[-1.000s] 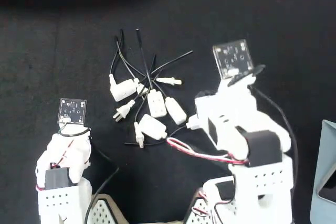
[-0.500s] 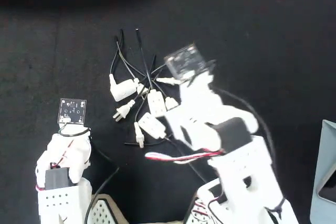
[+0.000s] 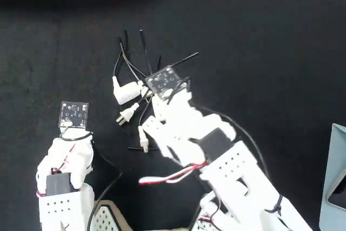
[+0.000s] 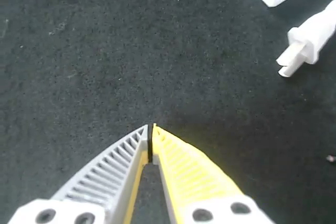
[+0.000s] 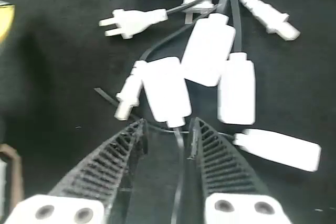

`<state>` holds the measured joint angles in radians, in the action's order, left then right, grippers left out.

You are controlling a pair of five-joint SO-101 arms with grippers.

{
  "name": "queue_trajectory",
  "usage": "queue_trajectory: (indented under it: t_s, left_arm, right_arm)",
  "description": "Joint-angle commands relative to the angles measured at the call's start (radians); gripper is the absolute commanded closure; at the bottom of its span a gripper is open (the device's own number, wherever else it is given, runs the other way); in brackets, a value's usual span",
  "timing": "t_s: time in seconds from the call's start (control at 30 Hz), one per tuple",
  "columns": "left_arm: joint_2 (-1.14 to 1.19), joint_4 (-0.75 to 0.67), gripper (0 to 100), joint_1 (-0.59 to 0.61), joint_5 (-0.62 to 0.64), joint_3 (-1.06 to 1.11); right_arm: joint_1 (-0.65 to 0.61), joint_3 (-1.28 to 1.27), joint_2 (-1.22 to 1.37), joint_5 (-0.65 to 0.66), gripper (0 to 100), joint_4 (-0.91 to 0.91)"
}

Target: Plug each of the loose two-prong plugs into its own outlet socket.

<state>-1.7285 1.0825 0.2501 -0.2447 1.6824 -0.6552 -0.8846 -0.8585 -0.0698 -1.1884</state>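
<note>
A tangle of white plugs, white outlet sockets and black cords lies mid-table. One loose two-prong plug [image 3: 127,114] [image 5: 134,22] [image 4: 310,40] lies at the pile's left, and a second plug [image 3: 143,140] [image 5: 128,95] is nearer the arms. My right gripper [image 5: 167,127] is open low over the pile. A black cord runs between its fingers, and a white socket block [image 5: 165,93] sits just ahead of the tips. The right arm [image 3: 189,133] covers much of the pile from above. My left gripper [image 4: 150,129] is shut and holds nothing, over bare cloth beside the pile.
More white socket blocks [image 5: 236,93] [image 5: 278,150] and a small plug [image 5: 268,11] lie around the right gripper. An angled white socket [image 3: 127,93] sits at the pile's upper left. A blue-grey bin [image 3: 332,182] stands at the table's right edge. Black cloth [image 3: 259,52] covers the table.
The right arm has swung left from the table's right side and now reaches over the pile of plugs. The left arm has not moved.
</note>
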Motion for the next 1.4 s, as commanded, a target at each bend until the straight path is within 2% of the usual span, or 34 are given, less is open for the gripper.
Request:
queue_trajectory:
  t_s: [0.0, 0.1, 0.2, 0.23, 0.6, 1.0, 1.2, 1.37]
  left_arm:
    - [-0.009, -0.057, 97, 0.090, 0.006, -0.015]
    - [-0.009, -0.112, 97, 0.191, 0.009, -0.005]
    - [-0.009, -0.144, 97, 0.260, 0.011, -0.004]
    - [-0.009, -0.157, 97, 0.294, 0.011, -0.001]
    - [-0.009, -0.150, 97, 0.271, 0.009, 0.021]
    - [-0.009, -0.150, 97, 0.269, 0.011, 0.021]
    - [-0.009, -0.150, 97, 0.269, 0.011, 0.021]
    - [-0.009, -0.149, 97, 0.269, 0.011, 0.021]
  right_arm:
    - [-0.101, 0.010, 0.044, -0.106, 85.0, 0.044]
    - [-0.146, 0.010, 0.136, -0.195, 85.0, 0.115]
    - [-0.169, 0.042, 0.252, -0.215, 85.0, 0.155]
    - [-0.173, 0.111, 0.377, -0.215, 85.0, 0.153]
    - [-0.172, 0.302, 0.713, -0.216, 85.1, 0.153]
    - [-0.170, 0.315, 0.740, -0.218, 85.1, 0.160]
    - [-0.166, 0.318, 0.740, -0.218, 93.0, 0.218]
    - [-0.166, 0.321, 0.740, -0.261, 91.0, 0.216]
